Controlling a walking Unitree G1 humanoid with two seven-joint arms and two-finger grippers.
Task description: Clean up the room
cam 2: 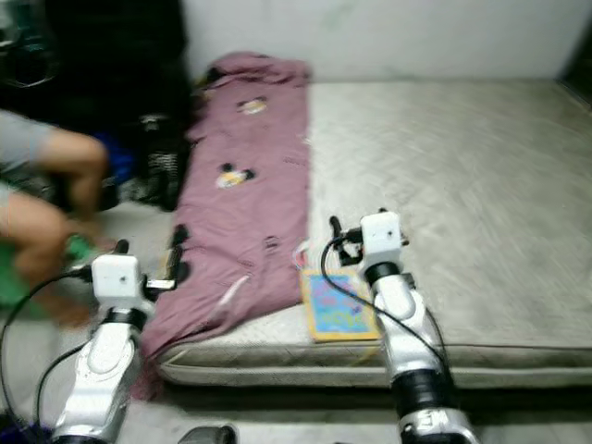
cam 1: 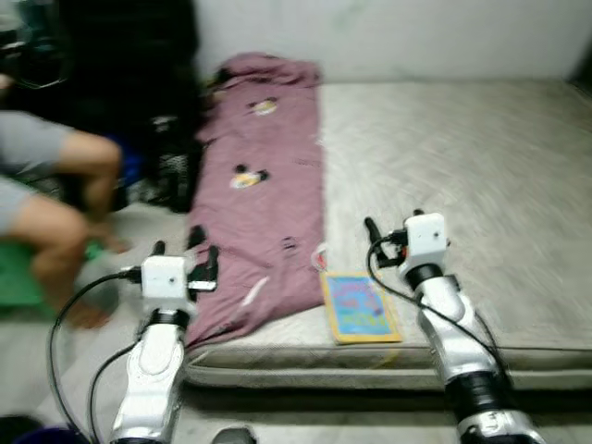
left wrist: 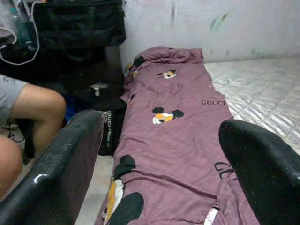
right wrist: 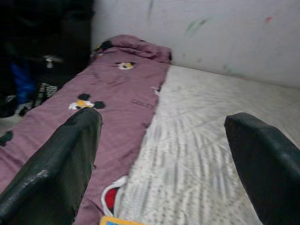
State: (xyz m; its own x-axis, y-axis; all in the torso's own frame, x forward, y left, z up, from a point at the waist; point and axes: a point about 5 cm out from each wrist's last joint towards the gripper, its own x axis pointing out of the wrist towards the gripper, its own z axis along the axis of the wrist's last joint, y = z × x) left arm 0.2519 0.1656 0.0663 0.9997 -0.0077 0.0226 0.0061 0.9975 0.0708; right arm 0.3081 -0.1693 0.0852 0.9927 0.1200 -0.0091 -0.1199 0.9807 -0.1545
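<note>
The left gripper (cam 1: 186, 252) is hovering with its fingers spread wide and holding nothing above the near edge of the mauve blanket (cam 1: 262, 194), while the right gripper (cam 1: 396, 228) is hovering likewise wide apart and empty over the mattress (cam 1: 462, 176), just beyond a colourful book (cam 1: 360, 307) that is lying flat at the mattress's near edge, beside the blanket's hem. The blanket, printed with cartoon figures, is lying lengthwise along the mattress's left side and is reaching back to the wall (cam 1: 416, 32). To the left, a person's bent legs (cam 1: 55, 217) are showing beside dark bags (cam 1: 139, 92) on the floor.
</note>
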